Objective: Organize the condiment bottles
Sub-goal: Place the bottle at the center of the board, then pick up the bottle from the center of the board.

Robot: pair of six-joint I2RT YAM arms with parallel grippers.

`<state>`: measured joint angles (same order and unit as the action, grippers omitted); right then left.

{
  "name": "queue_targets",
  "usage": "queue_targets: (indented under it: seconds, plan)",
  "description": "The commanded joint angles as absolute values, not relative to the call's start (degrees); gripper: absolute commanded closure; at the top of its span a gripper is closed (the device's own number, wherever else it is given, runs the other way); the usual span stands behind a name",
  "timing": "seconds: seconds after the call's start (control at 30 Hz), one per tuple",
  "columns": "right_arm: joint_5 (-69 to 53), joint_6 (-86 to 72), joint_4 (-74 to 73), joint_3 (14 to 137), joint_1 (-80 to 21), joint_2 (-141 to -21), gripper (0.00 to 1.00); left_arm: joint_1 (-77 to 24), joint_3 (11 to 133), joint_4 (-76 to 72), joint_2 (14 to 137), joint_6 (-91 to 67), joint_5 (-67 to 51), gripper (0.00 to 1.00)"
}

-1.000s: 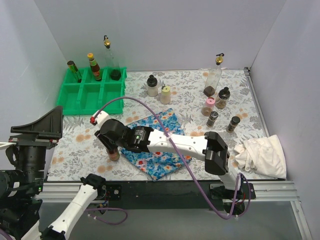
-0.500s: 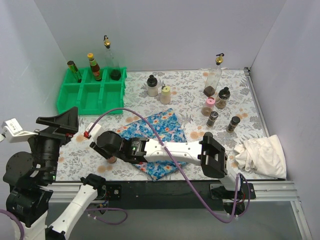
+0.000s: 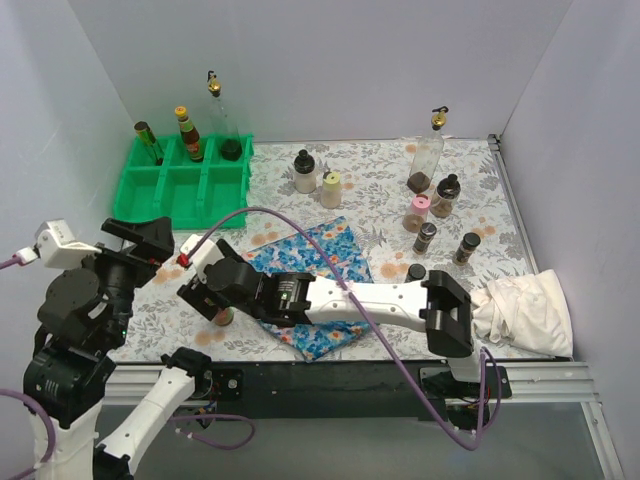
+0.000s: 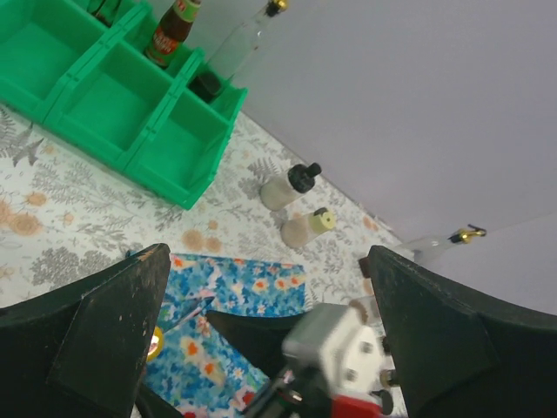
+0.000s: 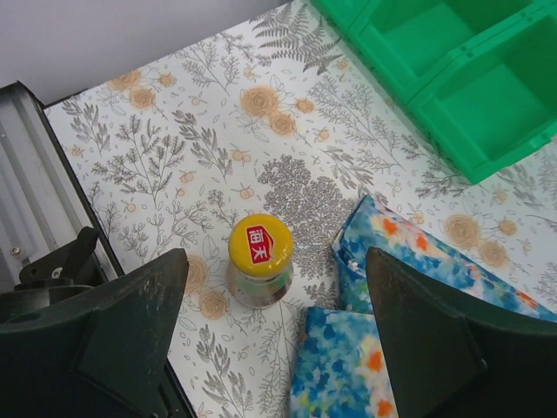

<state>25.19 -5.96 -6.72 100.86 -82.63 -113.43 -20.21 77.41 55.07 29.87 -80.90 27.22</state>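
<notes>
Jar [image 5: 259, 252] shown just released onto the counter [image 5: 157, 157] by the spread right jaws, probably for the equally spread left jaws.

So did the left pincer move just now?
Yes. In the top view the left pincer has swung right, away from the left wall and closer to the blue floral cloth.

The right arm [image 3: 380, 297] reaches low and far to the left from its base, wrist turned downward; the right gripper [image 5: 274, 257] has its jaws wide apart. The left arm [image 3: 80, 330] stands raised at the near left edge. The left gripper [image 4: 265, 252] is likewise spread wide, aimed forward and down.
</notes>
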Motion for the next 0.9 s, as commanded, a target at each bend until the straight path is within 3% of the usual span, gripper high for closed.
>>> queue_targets:
  seconds: [0.0,0.27,0.5,0.73,0.87]
  plan:
    - [26.7,-6.2,-2.2,97.1,-83.0,-103.5,0.05,-20.3,78.3,61.0,34.0,-82.4,27.6,0.02]
    - [24.3,-12.0,3.1,70.4,-83.6,-82.8,0.07,-20.3,72.3,68.5,38.8,-85.7,25.1,0.02]
    - [29.8,-18.6,2.5,57.4,-83.8,-67.3,0.11,-20.4,62.2,71.2,40.2,-93.8,22.8,0.03]
    - [34.1,-18.5,1.8,53.4,-83.8,-61.4,0.12,-20.4,59.5,75.2,43.6,-96.3,23.6,0.17]
    - [34.7,-18.2,1.9,52.7,-83.8,-60.5,0.12,-20.3,56.9,72.5,44.8,-95.7,20.5,0.37]
